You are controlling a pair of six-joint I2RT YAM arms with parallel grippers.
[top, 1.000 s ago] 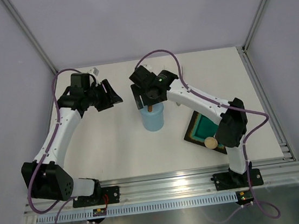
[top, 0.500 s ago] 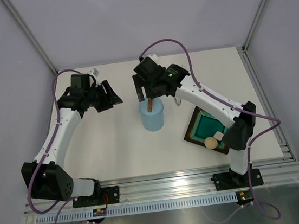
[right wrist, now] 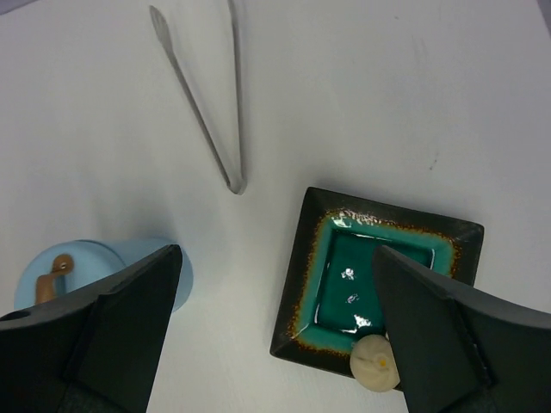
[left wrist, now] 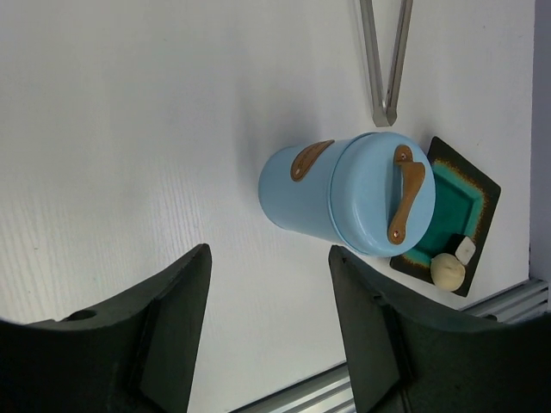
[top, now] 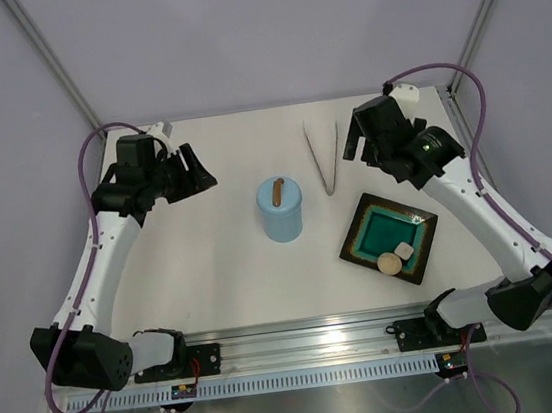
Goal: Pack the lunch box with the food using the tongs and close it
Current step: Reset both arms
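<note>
Lunch box (top: 280,209) lidded, tongs (top: 324,156) nr plate (top: 353,229)

White shells over black joints cover the left arm (top: 96,261) and right arm (top: 494,220). Purple cables (top: 437,67) loop along both (loosely, off the links). The left end effector (left wrist: 269,254) has broad matte black fingers (left wrist: 168,344).

One lunch box (top: 281,211), tongs (top: 323,160) and plate (top: 355,228); two food pieces (top: 392,262).
</note>
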